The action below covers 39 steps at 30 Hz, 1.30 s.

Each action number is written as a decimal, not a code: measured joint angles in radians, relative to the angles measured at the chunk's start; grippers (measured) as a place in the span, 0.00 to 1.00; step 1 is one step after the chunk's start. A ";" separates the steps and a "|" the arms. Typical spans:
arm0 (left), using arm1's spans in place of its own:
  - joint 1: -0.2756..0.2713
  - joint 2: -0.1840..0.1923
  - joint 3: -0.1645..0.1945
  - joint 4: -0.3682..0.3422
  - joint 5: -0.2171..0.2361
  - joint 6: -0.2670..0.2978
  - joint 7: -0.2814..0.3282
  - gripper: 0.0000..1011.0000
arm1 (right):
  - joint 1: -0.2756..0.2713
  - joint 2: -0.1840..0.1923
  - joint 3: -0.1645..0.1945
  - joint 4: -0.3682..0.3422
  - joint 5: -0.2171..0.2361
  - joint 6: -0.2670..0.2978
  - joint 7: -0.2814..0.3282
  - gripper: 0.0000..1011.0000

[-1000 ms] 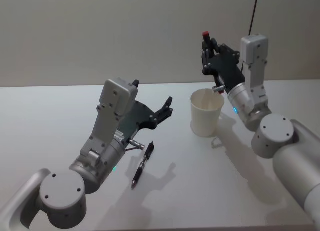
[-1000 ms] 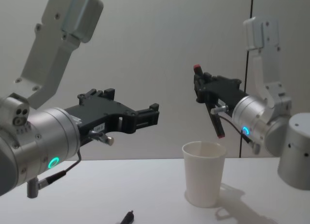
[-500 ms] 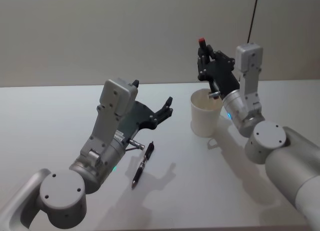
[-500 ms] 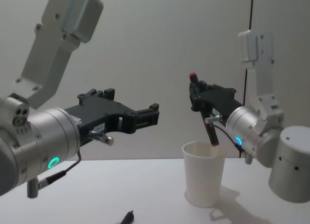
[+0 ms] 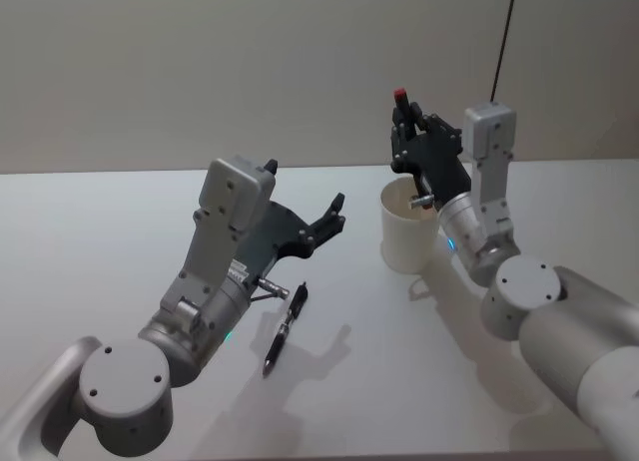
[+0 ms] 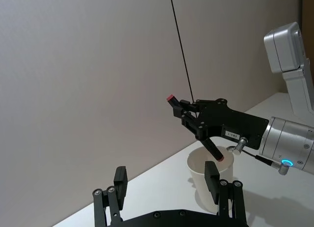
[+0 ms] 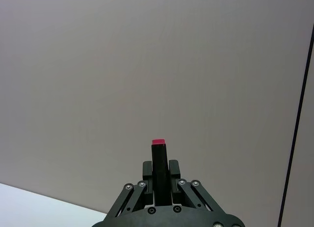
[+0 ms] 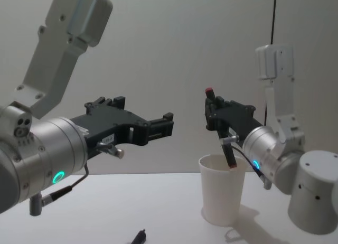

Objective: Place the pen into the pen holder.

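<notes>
Right pincer (image 5: 408, 132) grips pen (image 8: 231, 155) by upper shaft over cup (image 8: 223, 194) | we judge it light, stiff | left pincer (image 5: 327, 220) wide at cup's 9 o'clock

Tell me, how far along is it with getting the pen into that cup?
Done: the right hand grips a red-tipped pen above the white cup. In hand: the drop-in, its lower tip at the cup's mouth. Left: letting go. A second pen lies on the table near the open left hand, untouched.
</notes>
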<state>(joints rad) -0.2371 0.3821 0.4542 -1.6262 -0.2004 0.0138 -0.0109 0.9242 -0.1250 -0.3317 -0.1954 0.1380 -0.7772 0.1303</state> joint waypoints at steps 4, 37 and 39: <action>0.000 0.000 0.000 0.000 0.000 0.000 0.000 0.99 | 0.009 -0.006 -0.001 0.026 -0.003 -0.013 -0.006 0.24; 0.000 0.000 0.000 0.000 0.000 0.000 0.000 0.99 | 0.025 -0.002 0.038 0.053 -0.025 0.003 0.013 0.99; 0.000 0.000 0.000 0.000 0.000 0.000 0.000 0.99 | 0.005 0.008 0.048 0.005 -0.023 0.032 0.025 0.99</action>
<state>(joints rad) -0.2371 0.3821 0.4542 -1.6262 -0.2004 0.0138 -0.0109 0.9296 -0.1168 -0.2835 -0.1902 0.1155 -0.7454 0.1556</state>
